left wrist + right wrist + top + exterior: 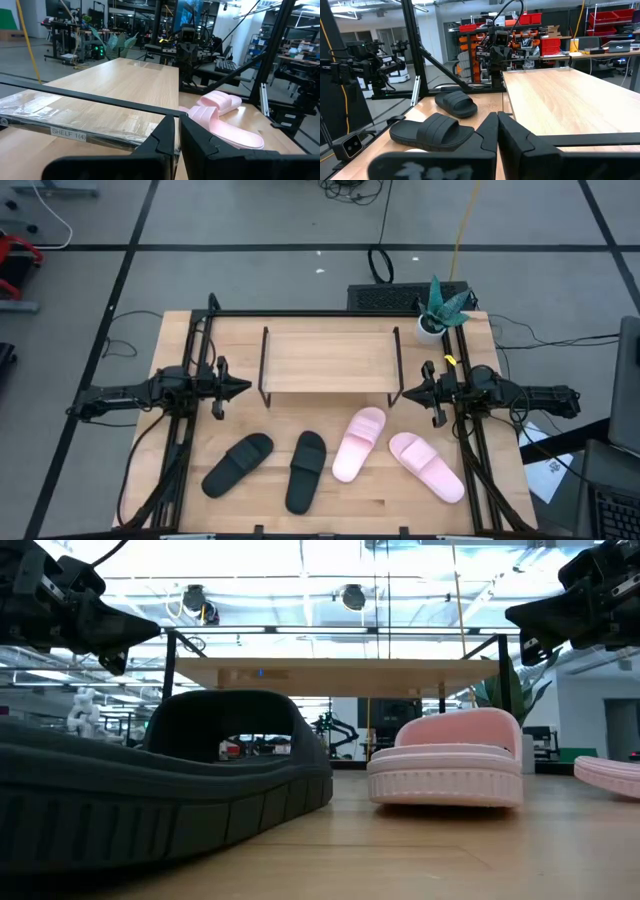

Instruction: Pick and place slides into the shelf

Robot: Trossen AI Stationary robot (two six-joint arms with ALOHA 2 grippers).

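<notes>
On the wooden worktop (pixel 180 330), left to right: the left end effector (pixel 243 388), shut and empty, hovers beside the low wooden-topped wire shelf (pixel 330 360). Two matte black slides (pixel 238 464) (pixel 306 470) lie nearest it, toward the front edge, long axes pointing shelfward. Two pale pink slides (pixel 359 443) (pixel 427 466) lie nearer the right end effector (pixel 406 393), shut, empty.

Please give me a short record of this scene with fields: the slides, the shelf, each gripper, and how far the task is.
black slides: two, the left black slide and the right black slide, on the table in front of the shelf
pink slides: two, the left pink slide and the right pink slide, beside the black pair
shelf: no slide on top
left gripper: shut, empty, at the shelf's left end
right gripper: shut, empty, at the shelf's right end
task progress: no slide placed yet
</notes>
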